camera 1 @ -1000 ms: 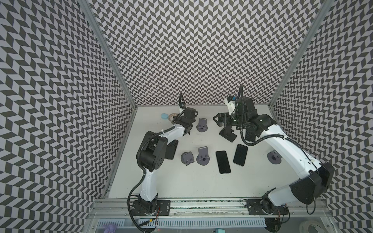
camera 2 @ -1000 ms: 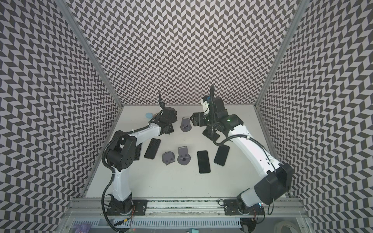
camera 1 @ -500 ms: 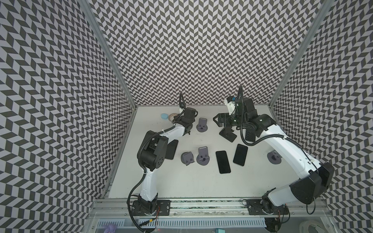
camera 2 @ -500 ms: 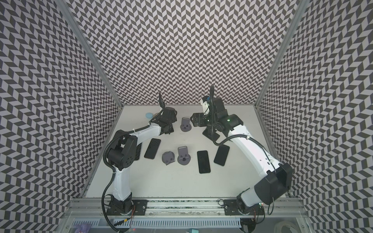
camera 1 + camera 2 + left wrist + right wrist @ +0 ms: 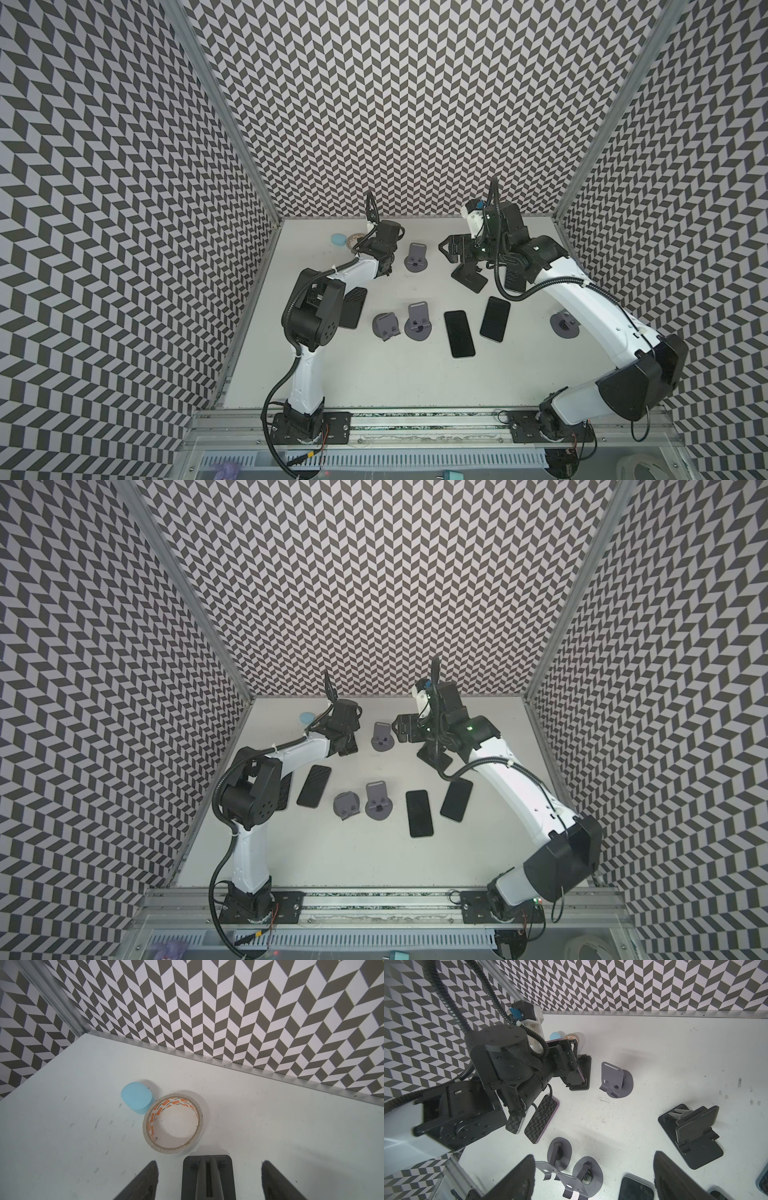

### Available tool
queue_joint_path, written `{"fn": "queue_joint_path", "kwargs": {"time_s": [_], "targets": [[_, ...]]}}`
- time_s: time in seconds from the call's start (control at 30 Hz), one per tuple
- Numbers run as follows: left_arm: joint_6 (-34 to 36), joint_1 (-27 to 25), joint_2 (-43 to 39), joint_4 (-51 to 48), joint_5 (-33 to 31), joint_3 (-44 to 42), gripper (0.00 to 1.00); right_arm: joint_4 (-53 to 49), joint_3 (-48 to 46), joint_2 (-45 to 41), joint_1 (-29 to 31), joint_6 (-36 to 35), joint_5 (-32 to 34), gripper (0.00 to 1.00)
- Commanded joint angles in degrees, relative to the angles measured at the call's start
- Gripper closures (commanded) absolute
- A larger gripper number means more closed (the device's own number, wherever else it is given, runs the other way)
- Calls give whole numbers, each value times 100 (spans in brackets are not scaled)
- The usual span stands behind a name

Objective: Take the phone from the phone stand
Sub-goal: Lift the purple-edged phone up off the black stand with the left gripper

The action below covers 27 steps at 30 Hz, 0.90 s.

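White tabletop (image 5: 374, 374), chevron walls (image 5: 415, 104); left gripper (image 5: 208, 1164) at far left straddles the black phone stand (image 5: 207, 1184) — fingers clear of it on both sides, nothing gripped; purple-edged phone (image 5: 581, 1073) sits in that stand, leaning on its back plate; right gripper (image 5: 593, 1155) hovers far-centre — jaws spread, empty.

2 top views look down from high; wrist cameras skim the table (image 5: 62, 1147).

grey-and-white chevron walls (image 5: 415, 104), blue puck (image 5: 136, 1098), white table (image 5: 374, 365) (scuffed), orange-printed tape (image 5: 172, 1126)
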Motion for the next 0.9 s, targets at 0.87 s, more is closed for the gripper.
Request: {"fn": "queue_joint_path", "kwargs": {"time_s": [0.87], "targets": [[159, 43, -578, 372, 271, -347, 43, 200, 71, -7, 62, -11, -2, 15]]}}
